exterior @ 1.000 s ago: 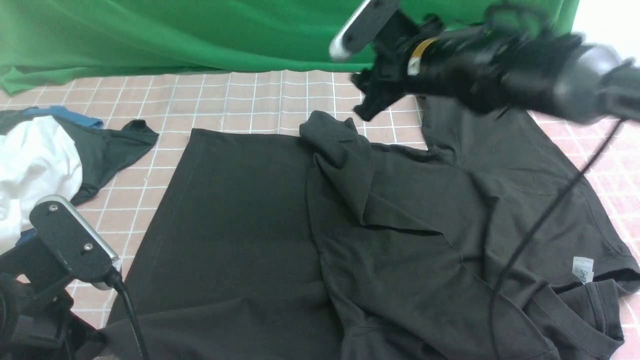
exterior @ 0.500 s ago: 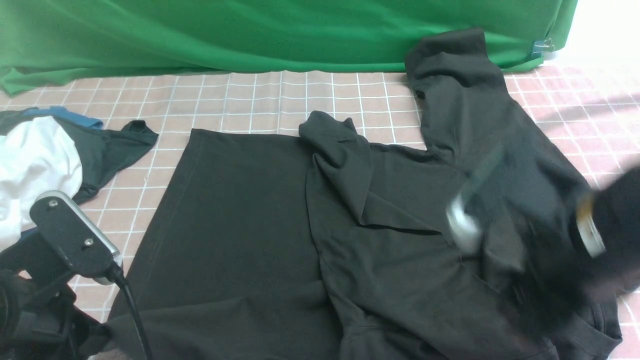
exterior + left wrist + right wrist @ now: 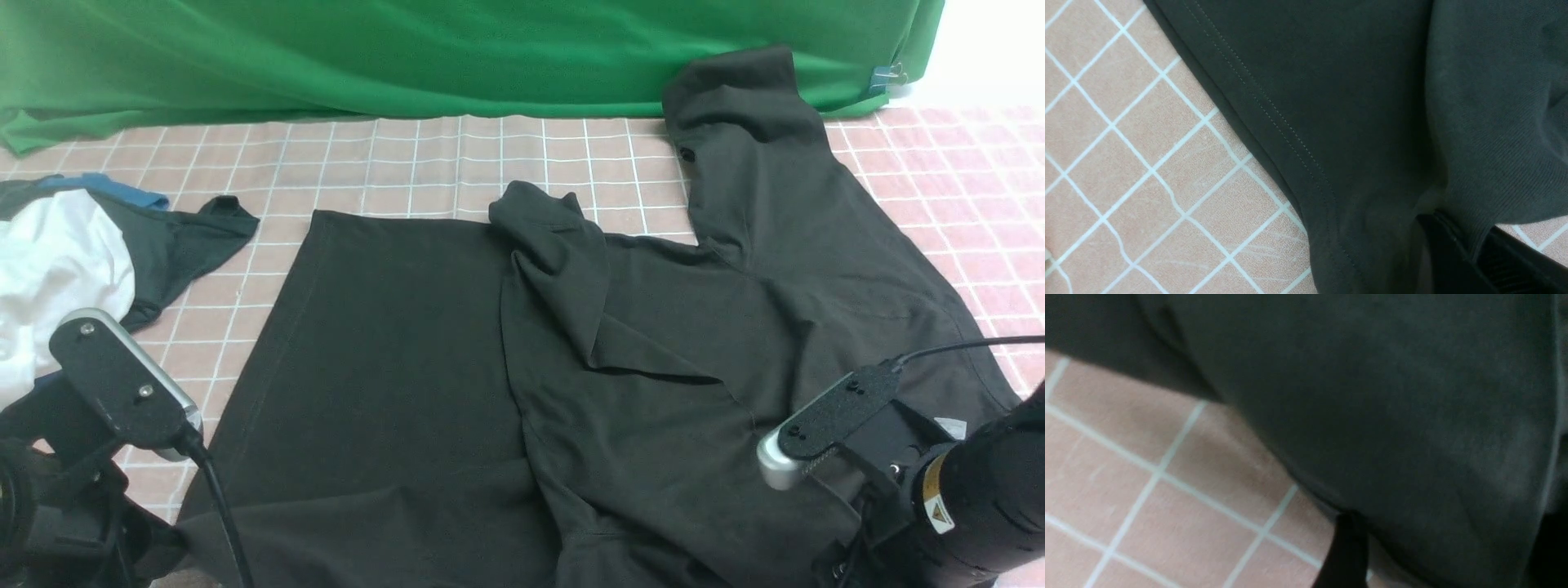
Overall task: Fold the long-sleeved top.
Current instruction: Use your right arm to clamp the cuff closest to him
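The top (image 3: 392,343) is lying spread across the table (image 3: 457,163), one sleeve (image 3: 563,269) crossing its body, the other reaching the far edge. Folding seems to be only beginning. The left gripper (image 3: 1478,253) is pinching it at the near-left corner, and the right gripper (image 3: 1445,555) is hovering open-fingered by the near-right corner.

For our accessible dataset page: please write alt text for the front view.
A black long-sleeved top lies spread on a pink checked tablecloth, one sleeve folded across its body, the other stretched toward the green backdrop. The left arm and right arm sit at the near corners; a white garment lies far left.
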Controlling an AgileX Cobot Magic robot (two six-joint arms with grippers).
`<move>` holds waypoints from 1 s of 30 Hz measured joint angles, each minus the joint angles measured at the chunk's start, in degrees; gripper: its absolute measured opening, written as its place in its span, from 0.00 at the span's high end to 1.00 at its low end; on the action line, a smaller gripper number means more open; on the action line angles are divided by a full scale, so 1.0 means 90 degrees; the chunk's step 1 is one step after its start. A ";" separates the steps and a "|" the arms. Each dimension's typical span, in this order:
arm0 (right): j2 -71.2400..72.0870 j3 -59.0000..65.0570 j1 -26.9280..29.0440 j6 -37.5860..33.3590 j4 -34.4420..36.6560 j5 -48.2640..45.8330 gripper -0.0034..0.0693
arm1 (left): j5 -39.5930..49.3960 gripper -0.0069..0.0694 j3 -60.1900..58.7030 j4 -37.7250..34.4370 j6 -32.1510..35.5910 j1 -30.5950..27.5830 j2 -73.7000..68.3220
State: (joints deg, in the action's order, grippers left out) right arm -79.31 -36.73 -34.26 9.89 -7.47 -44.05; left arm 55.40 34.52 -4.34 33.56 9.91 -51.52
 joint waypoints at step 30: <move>0.2492 0.0711 0.0093 -0.0202 0.1538 -0.2754 0.86 | 0.1134 0.86 0.0000 0.0405 -0.0040 0.0000 0.0222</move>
State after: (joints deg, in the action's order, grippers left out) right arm -56.88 -30.34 -33.43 8.07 6.37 -68.83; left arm 65.61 34.52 -0.70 33.20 9.91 -49.52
